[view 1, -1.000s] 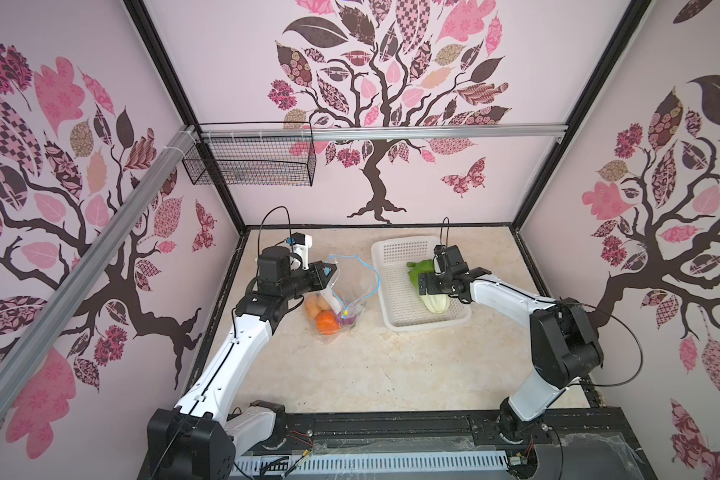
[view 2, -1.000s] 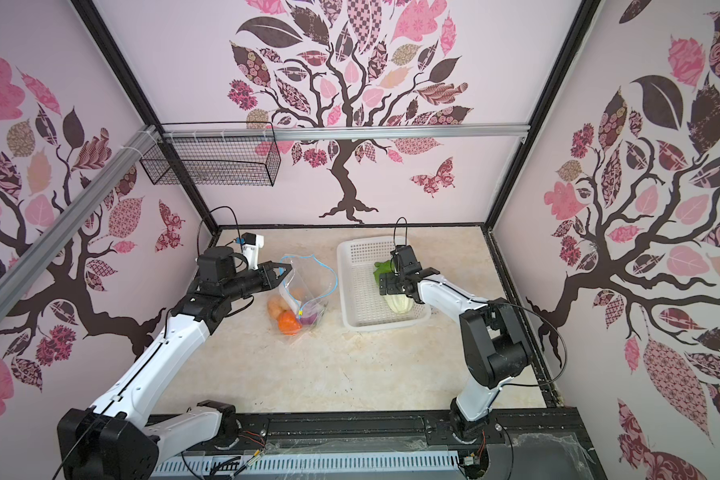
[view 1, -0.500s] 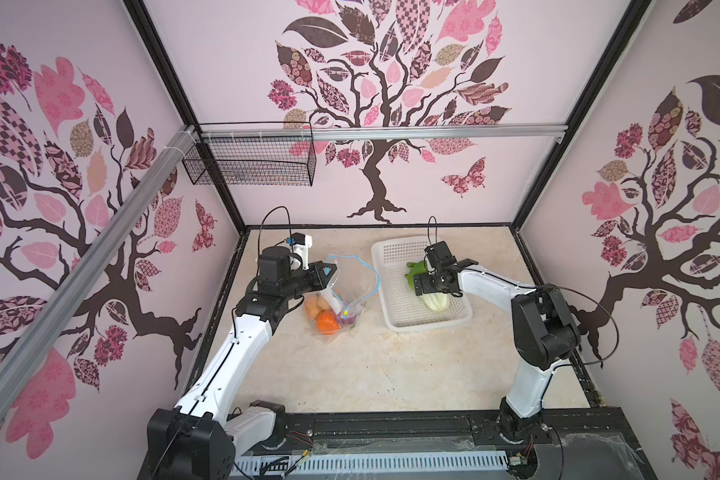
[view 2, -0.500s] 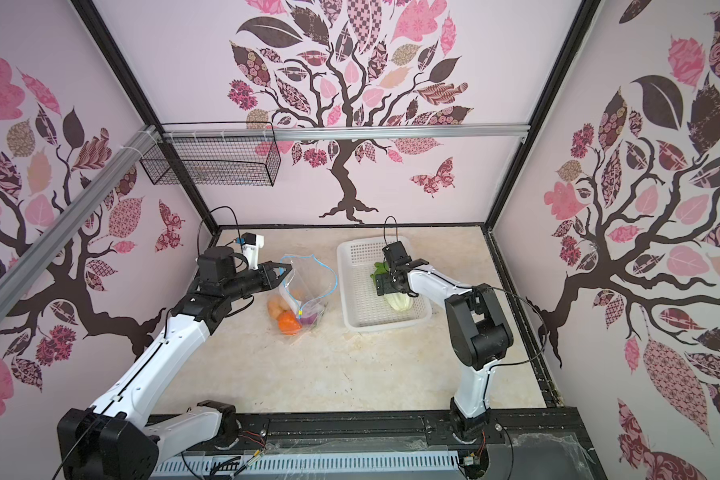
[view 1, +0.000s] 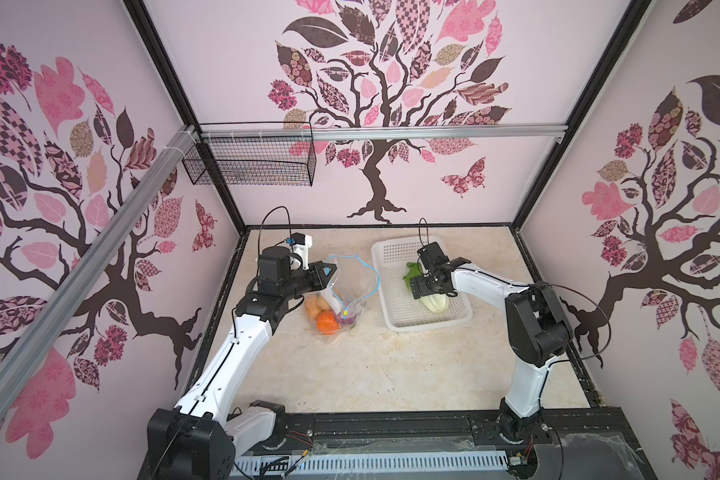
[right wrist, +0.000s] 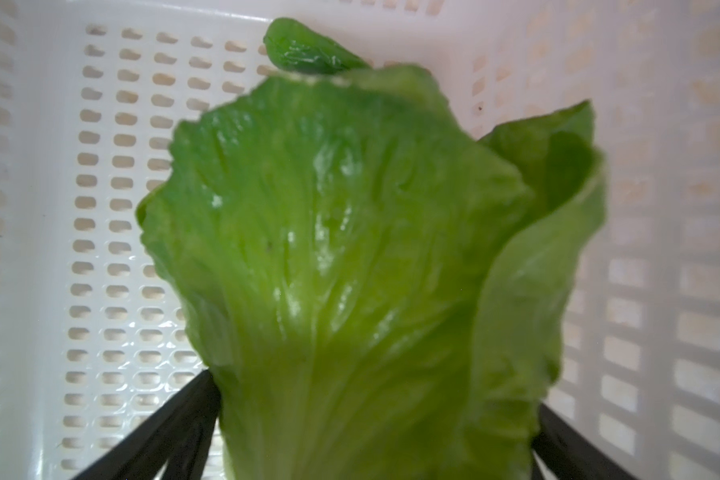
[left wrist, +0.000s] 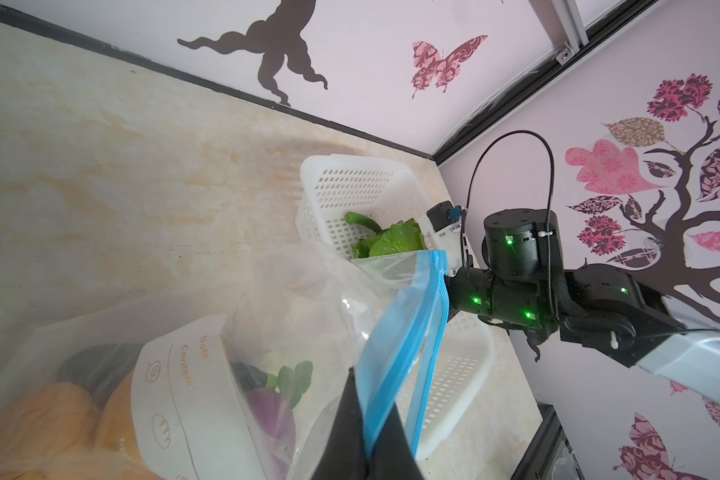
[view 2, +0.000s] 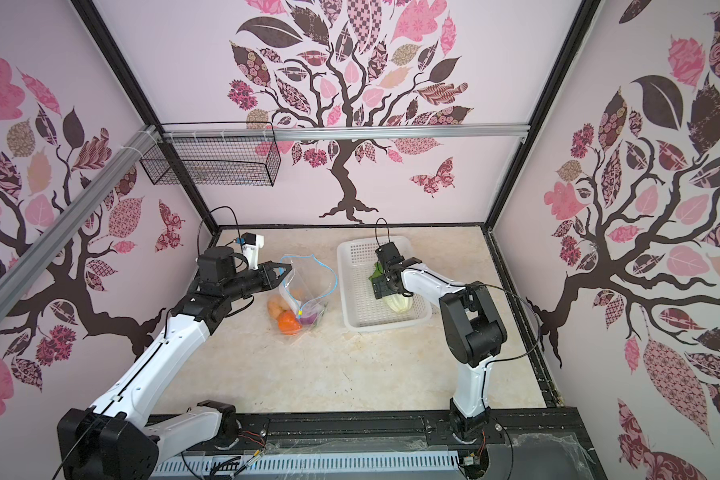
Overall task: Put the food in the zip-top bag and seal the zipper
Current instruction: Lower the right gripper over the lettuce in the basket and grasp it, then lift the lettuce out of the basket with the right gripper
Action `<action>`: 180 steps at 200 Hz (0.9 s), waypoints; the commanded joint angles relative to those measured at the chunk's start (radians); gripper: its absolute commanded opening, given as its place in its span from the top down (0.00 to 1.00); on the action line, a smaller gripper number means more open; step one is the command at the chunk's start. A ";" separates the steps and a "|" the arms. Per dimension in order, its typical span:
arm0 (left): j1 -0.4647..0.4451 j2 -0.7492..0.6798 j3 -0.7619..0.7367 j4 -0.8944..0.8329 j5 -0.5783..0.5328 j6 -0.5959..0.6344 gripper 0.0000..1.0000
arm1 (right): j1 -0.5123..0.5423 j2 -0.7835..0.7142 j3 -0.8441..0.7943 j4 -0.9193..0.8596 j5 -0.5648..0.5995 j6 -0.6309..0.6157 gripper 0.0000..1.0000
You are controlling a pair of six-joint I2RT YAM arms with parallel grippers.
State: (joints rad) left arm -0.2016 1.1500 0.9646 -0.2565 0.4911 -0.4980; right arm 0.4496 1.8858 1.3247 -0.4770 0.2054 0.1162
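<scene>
- Left gripper [left wrist: 364, 415] is doing what?
- Its jaws are pressing together on the zipper [left wrist: 408, 316], pinching the light blue strip and holding up that edge of the zip-top bag [left wrist: 300, 299], just beside the white basket [view 1: 391, 249].
- And the right gripper [right wrist: 375, 399]?
- It is reaching into the basket, jaws spread wide, one on each side of the cabbage [right wrist: 350, 249]. Whether they are pressing it, I cannot tell.
- What is sitting in the bag?
- The pumpkin [view 1: 327, 322], potatoes [view 1: 314, 305] and purple onion [left wrist: 271, 415] are lying at its bottom, and the yellow slider [view 1: 344, 311] is showing near them.
- Any writing?
- The bag's white label [left wrist: 184, 395] is showing "Date:" and "Content:".
- And around the basket?
- It is resting on the beige marbled table [view 1: 371, 374]. Beyond it, pink walls are carrying a dark tree decal [view 1: 375, 124], and a black wire rack [view 1: 250, 162] is hanging from a metal rail [view 1: 433, 133].
</scene>
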 commanded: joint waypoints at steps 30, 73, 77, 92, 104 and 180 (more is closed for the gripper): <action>-0.005 -0.022 -0.023 0.005 -0.005 0.002 1.00 | 0.060 0.111 0.028 -0.169 0.121 -0.021 0.00; -0.006 -0.026 -0.022 0.006 -0.007 0.003 1.00 | 0.059 0.145 0.047 -0.179 0.167 -0.017 0.01; -0.007 -0.025 -0.021 0.005 -0.006 0.003 1.00 | 0.059 0.146 0.047 -0.177 0.170 -0.017 0.00; -0.007 -0.026 -0.021 0.004 -0.008 0.004 1.00 | 0.059 0.147 0.043 -0.168 0.177 -0.017 0.01; -0.006 -0.025 -0.020 0.003 -0.009 0.004 1.00 | 0.059 0.144 0.039 -0.160 0.183 -0.015 0.01; -0.007 -0.027 -0.021 0.003 -0.009 0.005 1.00 | 0.055 0.022 0.013 -0.077 0.096 0.010 0.31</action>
State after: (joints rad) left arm -0.2039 1.1416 0.9646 -0.2577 0.4904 -0.4980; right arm 0.5026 1.9659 1.3579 -0.5434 0.3862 0.1051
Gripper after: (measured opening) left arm 0.050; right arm 0.702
